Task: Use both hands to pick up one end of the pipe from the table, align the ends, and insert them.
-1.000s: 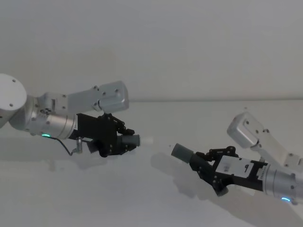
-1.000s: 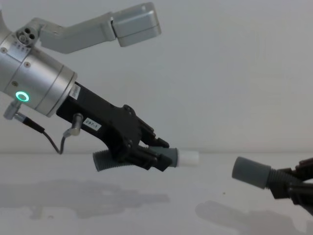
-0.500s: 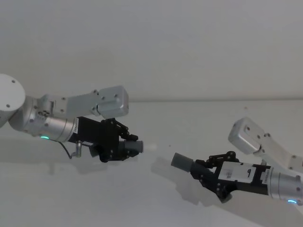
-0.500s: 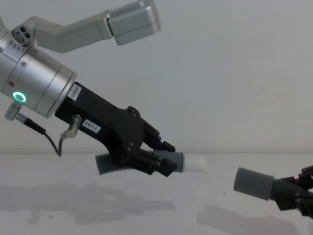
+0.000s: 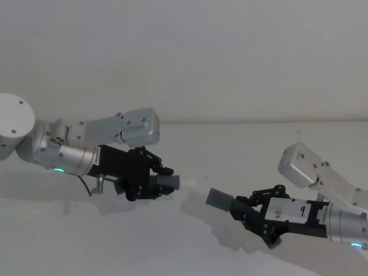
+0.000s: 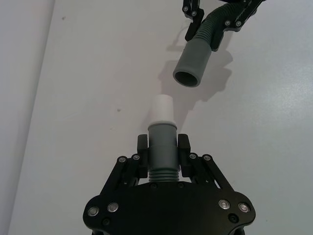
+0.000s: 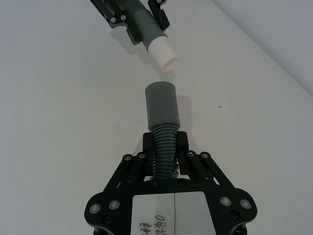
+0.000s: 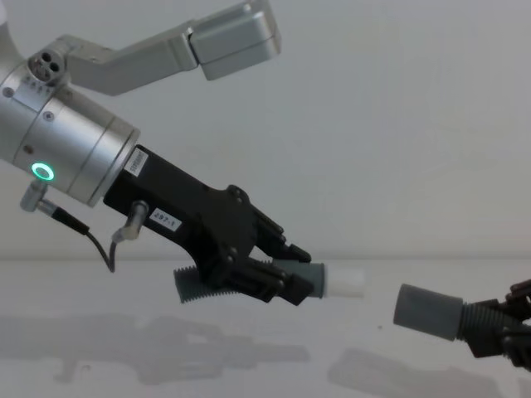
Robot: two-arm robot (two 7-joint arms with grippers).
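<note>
Midair, left end effector (image 8: 278, 278) grips pipe (image 8: 249, 280) (tip (image 8: 348, 282) protruding) — clamped.

A plain pale grey wall (image 5: 230, 57) rises behind the work surface under soft, even light.

I hold the left gripper (image 8: 286, 278) raised at 9 o'clock, silver wrist (image 8: 70, 153) with green ring lit, fingers (image 6: 183, 155) clamped, pointing toward 3 o'clock. The right gripper (image 5: 248, 210) sits lower at 4 o'clock, fingers (image 7: 146, 152) clamped, pointing back toward 9 o'clock, facing the left.
</note>
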